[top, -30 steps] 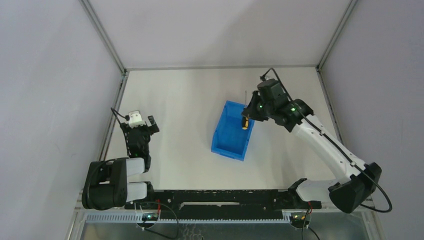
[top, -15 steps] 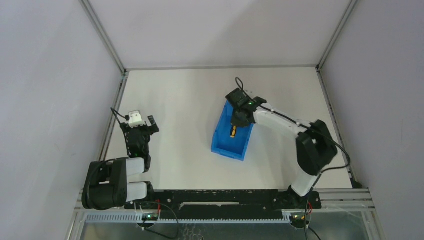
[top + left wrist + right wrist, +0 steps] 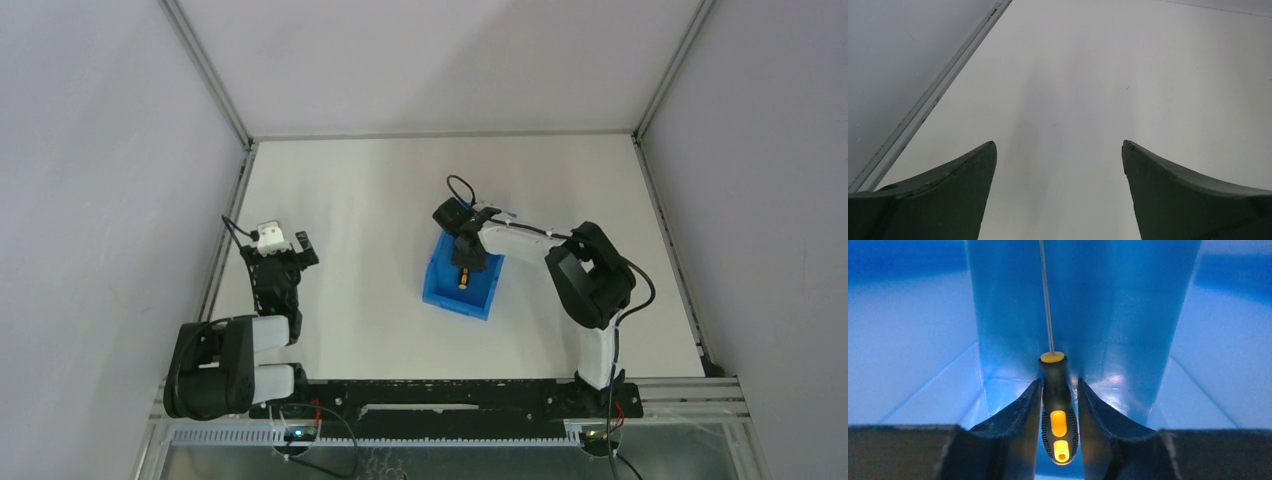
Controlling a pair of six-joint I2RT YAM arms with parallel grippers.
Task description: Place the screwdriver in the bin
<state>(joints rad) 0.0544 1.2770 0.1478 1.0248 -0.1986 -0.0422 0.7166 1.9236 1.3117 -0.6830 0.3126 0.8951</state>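
Note:
The blue bin (image 3: 440, 290) stands mid-table. My right gripper (image 3: 467, 254) reaches down inside it and is shut on the screwdriver (image 3: 463, 276). In the right wrist view the gripper (image 3: 1059, 382) has both fingers pressed against the black and yellow-orange handle (image 3: 1058, 412). The thin shaft points away toward the bin's end wall, and blue bin walls (image 3: 918, 345) fill the view. I cannot tell if the screwdriver touches the floor. My left gripper (image 3: 283, 246) is open and empty at the table's left side; in its wrist view (image 3: 1059, 145) there is only bare table between the fingers.
A metal rail (image 3: 222, 240) runs along the table's left edge, close to the left gripper. Grey walls enclose the table on three sides. The right arm's elbow (image 3: 590, 275) is folded just right of the bin.
My right arm has swung left and folded in, carrying the screwdriver from above the bin's far right rim down into the bin. The left arm has not moved.

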